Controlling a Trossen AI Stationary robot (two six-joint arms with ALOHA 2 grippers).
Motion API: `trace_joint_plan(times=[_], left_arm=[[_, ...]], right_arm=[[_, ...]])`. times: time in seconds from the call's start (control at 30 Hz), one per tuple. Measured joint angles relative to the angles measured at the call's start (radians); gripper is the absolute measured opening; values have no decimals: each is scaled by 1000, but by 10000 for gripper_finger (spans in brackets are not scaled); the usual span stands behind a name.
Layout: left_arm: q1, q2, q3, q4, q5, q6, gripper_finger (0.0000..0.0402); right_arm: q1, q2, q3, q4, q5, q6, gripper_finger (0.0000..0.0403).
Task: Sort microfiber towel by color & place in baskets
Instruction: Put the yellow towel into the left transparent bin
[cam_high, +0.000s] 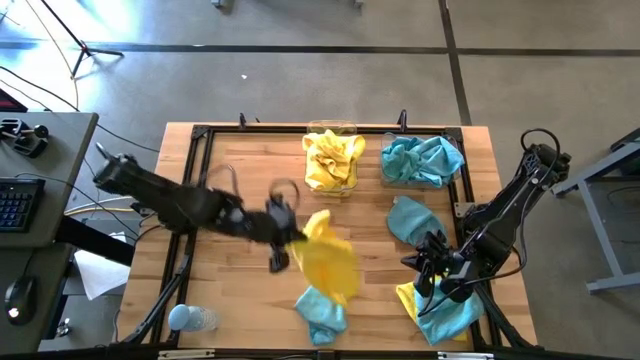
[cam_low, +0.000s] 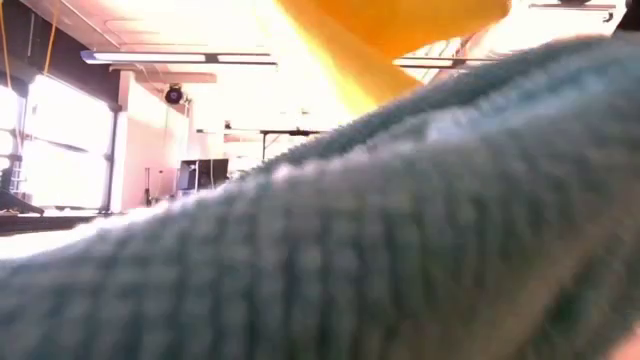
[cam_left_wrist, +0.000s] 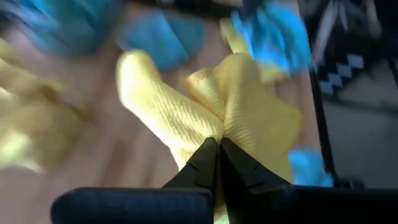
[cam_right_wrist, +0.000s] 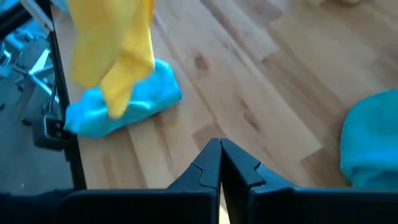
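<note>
Left gripper (cam_high: 297, 236) pinches yellow towel (cam_high: 328, 262) at table centre, raised for carrying toward yellow basket (cam_high: 332, 160) at twelve o'clock; right gripper (cam_high: 432, 283) waits closed, empty.

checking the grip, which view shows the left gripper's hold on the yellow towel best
The left wrist view: the left gripper is shut on the yellow towel, seen close up. The high view shows the towel hanging from it, blurred. The right wrist view shows only the towel; the low view, just a yellow strip.
</note>
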Motion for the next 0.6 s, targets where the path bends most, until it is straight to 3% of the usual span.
trace_joint_plan(times=[0.17,0.37,0.6], left_arm=[[101,-135,0,75,-39,142,0],[288,-206,0,162,-48,325,0],[557,-184,0,276,141,471,0]], right_arm=[[0,0,0,1,66,5,0],[-14,0,0,0,97,70,0],[-71,0,0,0,110,90,0]])
